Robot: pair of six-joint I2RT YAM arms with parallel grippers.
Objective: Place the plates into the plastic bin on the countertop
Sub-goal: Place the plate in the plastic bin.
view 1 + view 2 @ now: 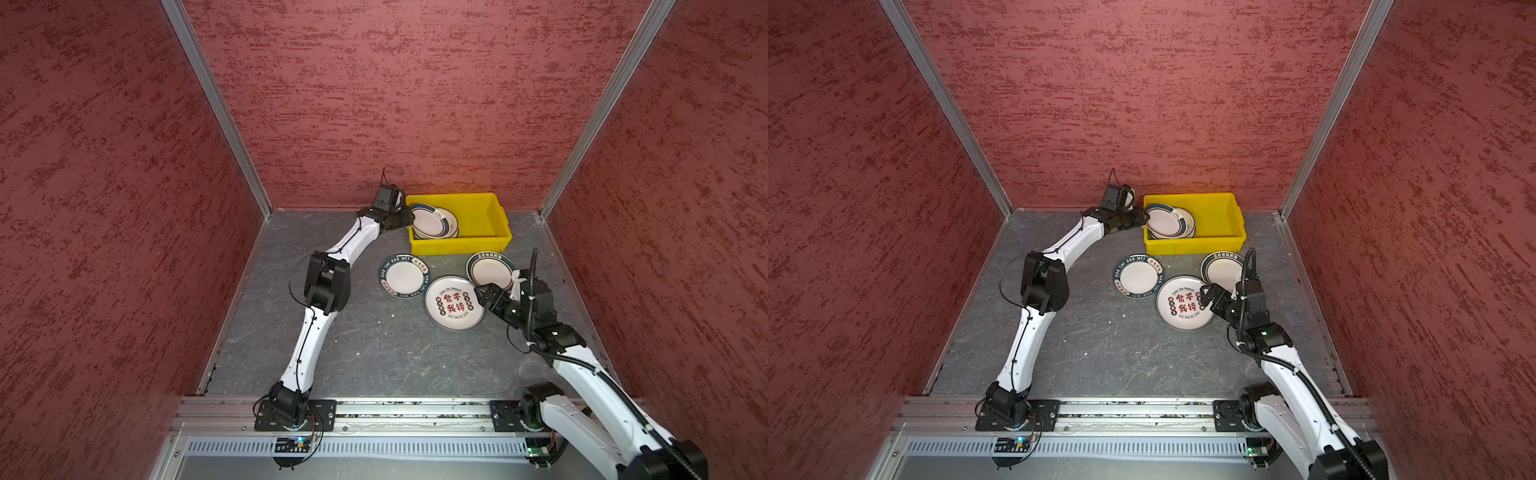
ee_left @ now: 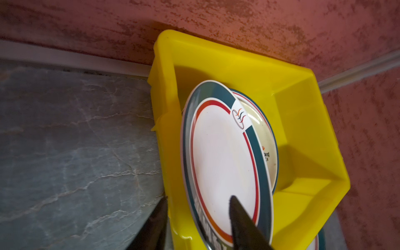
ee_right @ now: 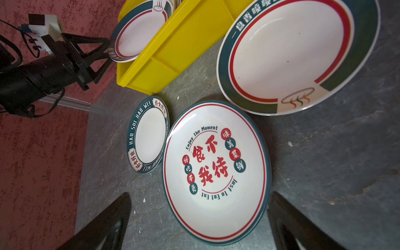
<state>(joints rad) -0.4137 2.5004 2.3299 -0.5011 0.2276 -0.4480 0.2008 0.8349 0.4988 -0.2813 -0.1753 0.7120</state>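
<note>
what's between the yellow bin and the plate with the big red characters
just bare countertop: both top views show a grey strip separating the bin from that plate

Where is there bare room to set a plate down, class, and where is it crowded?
Free: in the plastic bin, between the stacked plates and its far end wall; on the countertop, between the left arm and the front rail. Crowded: before the bin, three plates close together.
</note>
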